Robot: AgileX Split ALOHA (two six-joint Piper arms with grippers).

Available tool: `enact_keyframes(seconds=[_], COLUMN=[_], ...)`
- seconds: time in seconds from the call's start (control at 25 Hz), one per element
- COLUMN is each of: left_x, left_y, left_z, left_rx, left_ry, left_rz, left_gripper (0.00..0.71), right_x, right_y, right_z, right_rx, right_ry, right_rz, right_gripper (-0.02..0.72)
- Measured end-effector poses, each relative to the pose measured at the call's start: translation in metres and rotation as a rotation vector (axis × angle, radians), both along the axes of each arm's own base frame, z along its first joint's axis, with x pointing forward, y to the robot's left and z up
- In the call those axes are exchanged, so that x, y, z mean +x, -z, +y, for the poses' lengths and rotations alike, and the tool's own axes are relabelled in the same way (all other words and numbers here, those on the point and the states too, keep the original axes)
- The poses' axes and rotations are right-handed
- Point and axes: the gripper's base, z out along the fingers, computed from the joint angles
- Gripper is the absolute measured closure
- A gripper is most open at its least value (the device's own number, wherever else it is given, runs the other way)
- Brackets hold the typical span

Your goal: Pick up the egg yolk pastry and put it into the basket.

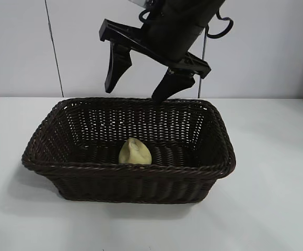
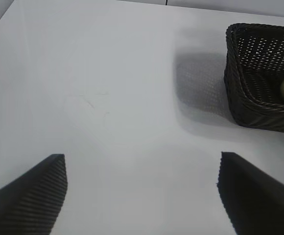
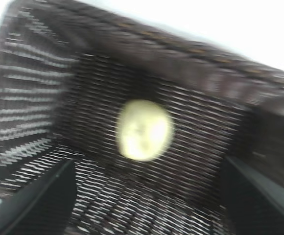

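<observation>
the basket [image 1: 128,180] sits on the white table [image 1: 277,209], closest to the camera. the egg yolk pastry [image 1: 135,152] lies on the basket floor, near the front wall — nothing is touching it. the right gripper [image 1: 138,83] hangs above the basket with its fingers spread wide apart and empty. the left gripper [image 2: 142,191] is off to the side over bare table — fingers apart too.

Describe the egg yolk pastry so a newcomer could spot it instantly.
Find the dark woven basket on the white table. On its floor, by the near wall, lies the egg yolk pastry, the only pale yellow, smooth lump there.
</observation>
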Motion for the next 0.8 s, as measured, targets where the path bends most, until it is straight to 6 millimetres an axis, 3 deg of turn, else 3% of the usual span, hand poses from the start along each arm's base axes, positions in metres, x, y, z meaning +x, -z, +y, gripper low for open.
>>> enact_keyframes(seconds=[0.24, 0.4, 0.68, 0.8], left_x=[0.0, 0.0, 0.0, 0.0], left_y=[0.0, 0.0, 0.0, 0.0], left_z=[0.0, 0.0, 0.0, 0.0], left_rx=[0.0, 0.0, 0.0, 0.0], left_ry=[0.0, 0.0, 0.0, 0.0], left_rz=[0.0, 0.0, 0.0, 0.0], left_gripper=[0.104, 0.104, 0.104, 0.104], right_x=[0.006, 0.01, 0.027, 0.035], right_y=[-0.02, -0.022, -0.021, -0.021], right_z=[-0.013, -0.032, -0.08, -0.112], right_rx=[-0.17, -0.239, -0.309, -0.374], right_ry=[0.023, 0.051, 0.144, 0.207], right_rz=[-0.014, 0.031, 0.07, 0.087], right_gripper=[0.125, 0.125, 0.125, 0.125])
